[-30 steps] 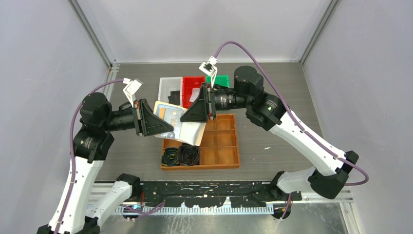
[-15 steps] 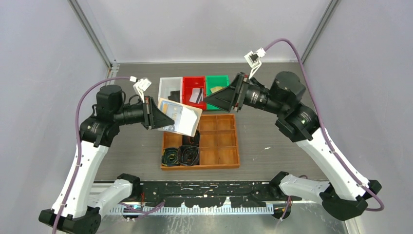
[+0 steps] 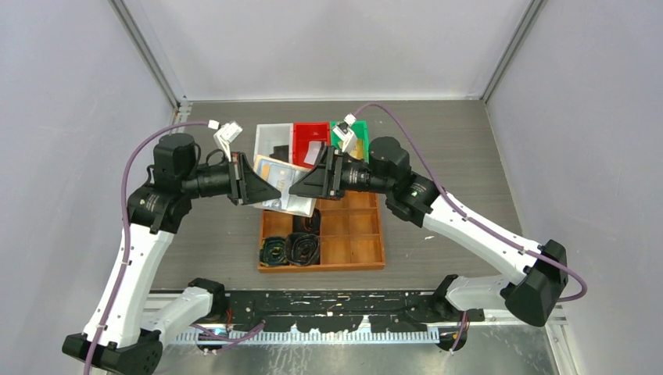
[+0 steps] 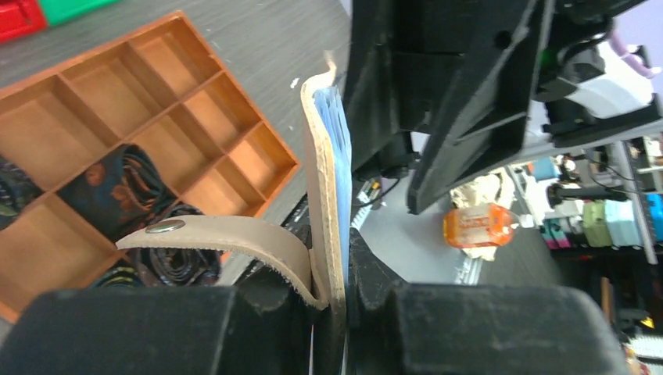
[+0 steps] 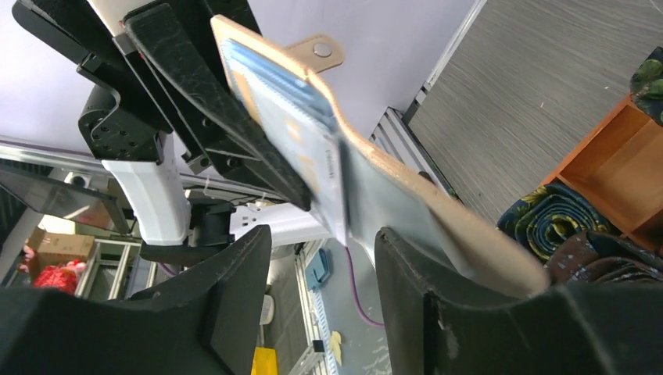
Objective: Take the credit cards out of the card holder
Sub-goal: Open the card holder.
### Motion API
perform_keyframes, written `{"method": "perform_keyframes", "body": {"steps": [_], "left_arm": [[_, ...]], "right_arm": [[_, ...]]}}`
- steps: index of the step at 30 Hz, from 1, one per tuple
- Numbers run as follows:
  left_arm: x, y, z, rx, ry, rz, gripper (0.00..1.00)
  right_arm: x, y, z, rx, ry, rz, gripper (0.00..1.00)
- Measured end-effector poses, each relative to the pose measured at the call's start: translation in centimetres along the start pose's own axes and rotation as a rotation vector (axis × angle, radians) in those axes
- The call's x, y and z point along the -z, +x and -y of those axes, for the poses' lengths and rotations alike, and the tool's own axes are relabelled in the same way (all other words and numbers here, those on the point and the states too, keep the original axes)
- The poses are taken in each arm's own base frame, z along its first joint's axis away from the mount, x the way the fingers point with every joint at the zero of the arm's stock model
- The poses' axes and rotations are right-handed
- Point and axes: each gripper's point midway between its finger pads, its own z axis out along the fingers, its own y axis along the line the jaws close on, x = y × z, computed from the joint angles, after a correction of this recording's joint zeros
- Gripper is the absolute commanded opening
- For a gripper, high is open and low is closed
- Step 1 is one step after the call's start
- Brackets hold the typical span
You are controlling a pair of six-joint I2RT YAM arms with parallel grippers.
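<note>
The tan card holder (image 3: 283, 176) hangs open in the air above the wooden tray, with my left gripper (image 3: 272, 192) shut on its edge. In the left wrist view the card holder (image 4: 322, 172) is edge-on between the jaws of my left gripper (image 4: 335, 285), its snap strap (image 4: 211, 233) curling left. My right gripper (image 3: 295, 190) is open at the holder's lower leaf. In the right wrist view a pale card (image 5: 319, 168) pokes out of the blue pockets toward the gap of my right gripper (image 5: 322, 262). A black card (image 3: 278, 153) and a grey card (image 3: 316, 153) lie in the bins.
White bin (image 3: 266, 134), red bin (image 3: 306, 131) and green bin (image 3: 358, 130) stand in a row behind the holder. The wooden divided tray (image 3: 356, 234) sits below it, with dark coiled belts (image 3: 291, 248) in its left compartments.
The right arm went out over the green bin and has come back to the holder with its jaws open. The left arm lowered the holder slightly, then held still.
</note>
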Motion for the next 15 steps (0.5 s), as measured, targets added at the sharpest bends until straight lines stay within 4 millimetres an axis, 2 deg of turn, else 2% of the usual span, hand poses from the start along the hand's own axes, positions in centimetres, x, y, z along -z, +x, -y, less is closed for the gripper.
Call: {"method": "perform_keyframes", "body": {"steps": [2,10,15], "left_arm": [[0.1,-0.1,0.6,0.022,0.031,0.0,0.0],[0.1,-1.4,2.7,0.103,0.134,0.01,0.0],[0.1,-2.1,3.5,0.118,0.169,0.024,0.0]], "right_arm": [[-0.1,0.1,0.3,-0.011,0.002,0.0,0.54],[0.3,-0.1,-1.0,0.005,-0.084,0.036,0.44],[0.4,-0.4,-2.7,-0.018,-0.173,0.043,0.37]]}}
